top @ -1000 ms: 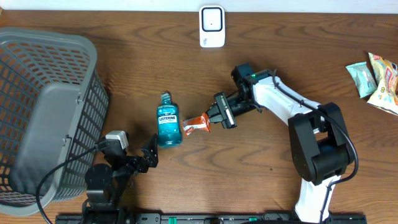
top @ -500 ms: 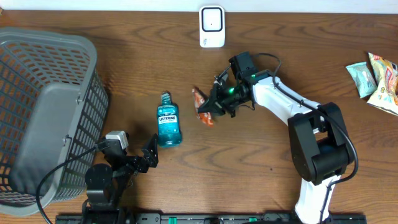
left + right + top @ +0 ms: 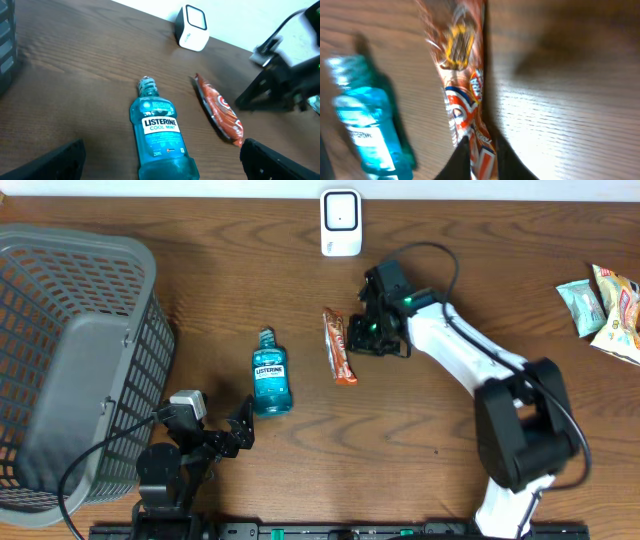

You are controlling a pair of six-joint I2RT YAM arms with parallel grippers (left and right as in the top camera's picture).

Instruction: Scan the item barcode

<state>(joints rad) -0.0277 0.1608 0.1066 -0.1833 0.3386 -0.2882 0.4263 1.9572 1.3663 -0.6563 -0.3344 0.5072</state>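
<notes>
we have the orange snack packet [image 3: 339, 346] lying flat on the bench [image 3: 420, 450], stretched lengthwise between the blue mouthwash bottle [image 3: 270, 379] and the right gripper [image 3: 358, 332], and a little below the white scanner [image 3: 341, 222] at the back edge. the right arm's fingers sit right at the packet's middle, just beside or touching it; from above we cannot tell which. in the right wrist view the fingers [image 3: 462, 160] stand only slightly apart with the wrapper's edge between them, and whether they pinch it or are letting go we cannot say for sure.

why here? we read it as a matter of facing: the packet rests flat with the printed logo up, in line with the scanner but well apart from it, so the barcode has likely not met the reader yet. the scan looks not yet done.

the left gripper [image 3: 160, 165] waits raised at the near edge with its fingers spread wide, holding nothing, pointed at the mouthwash bottle, which lies on its back, label up, cap toward the scanner. the grey basket [image 3: 75, 360] stands at the far left, probably the drop-off for scanned goods, and more snack packs [image 3: 600, 300] wait at the far right.

the thin crinkly wrapper could slip or fold in a light pinch.
</notes>
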